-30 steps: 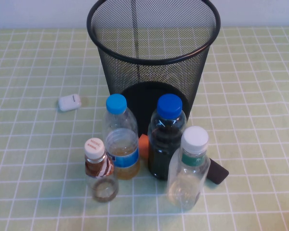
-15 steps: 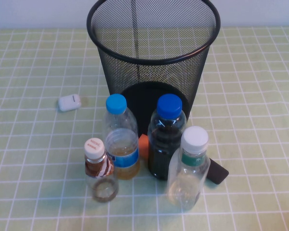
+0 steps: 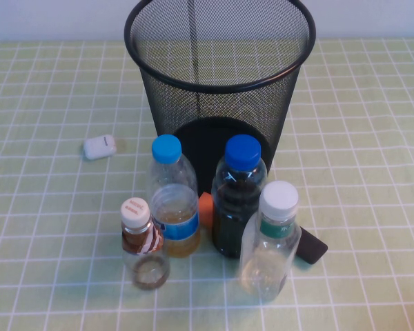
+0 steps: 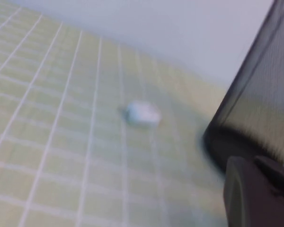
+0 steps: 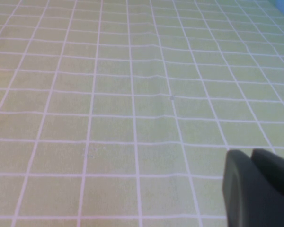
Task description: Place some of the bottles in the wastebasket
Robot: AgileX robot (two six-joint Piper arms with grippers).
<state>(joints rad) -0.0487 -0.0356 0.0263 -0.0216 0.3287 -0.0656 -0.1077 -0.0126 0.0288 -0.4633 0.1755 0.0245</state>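
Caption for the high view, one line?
Four upright bottles in front of the empty wastebasket; left gripper, right gripper shut, unseen here.

Home-like tabletop (green checked tablecloth (image 3: 48, 227)).

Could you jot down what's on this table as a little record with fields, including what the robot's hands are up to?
bin: black mesh wastebasket, upright, nothing visible inside
bottles: four, standing in front of the bin
blue caps: pale bottle; dark bottle
white caps: short bottle; taller green-label bottle
other items: white case to the left; orange thing between the blue-capped bottles; dark flat item at right
left end effector: shut, empty, near the bin
right end effector: shut, empty, above bare tablecloth
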